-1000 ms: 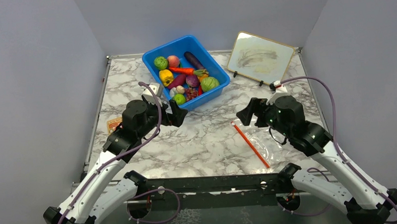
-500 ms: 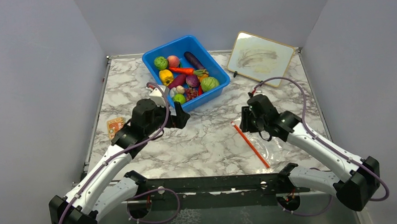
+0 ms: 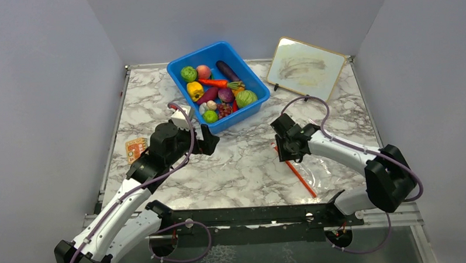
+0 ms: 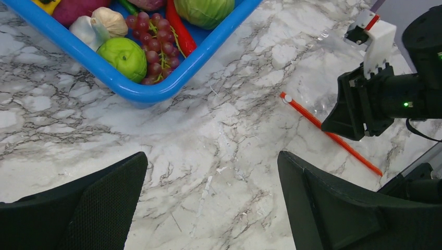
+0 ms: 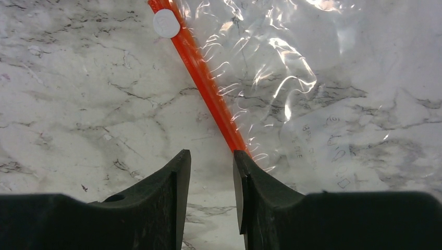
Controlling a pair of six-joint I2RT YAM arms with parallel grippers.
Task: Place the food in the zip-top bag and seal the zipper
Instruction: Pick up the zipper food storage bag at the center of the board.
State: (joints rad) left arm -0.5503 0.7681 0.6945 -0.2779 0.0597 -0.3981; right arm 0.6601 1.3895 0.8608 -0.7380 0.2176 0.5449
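1. Watching the left gripper point(image 4: 211, 172) first: its jaws stand wide apart with nothing between them. It is over bare marble just on the near side of the blue bin point(image 4: 130, 88).
2. I see all the food point(image 3: 217, 88) lying in that bin, by the middle of the worktop's far edge.
3. I find the zip-top bag point(image 5: 312, 78) lying flat toward the near right corner. The zipper point(image 5: 208, 88) runs along its left side, slanting from mid-worktop to the near edge.
4. My right gripper point(image 5: 211, 161) points down over the zipper's far half. Its fingers leave only a narrow gap, with bare marble showing through and nothing held.
5. From its white slider point(image 5: 167, 23) the zipper runs to the tip of the right-hand finger, beside the gap rather than in it. I cannot tell whether they touch.
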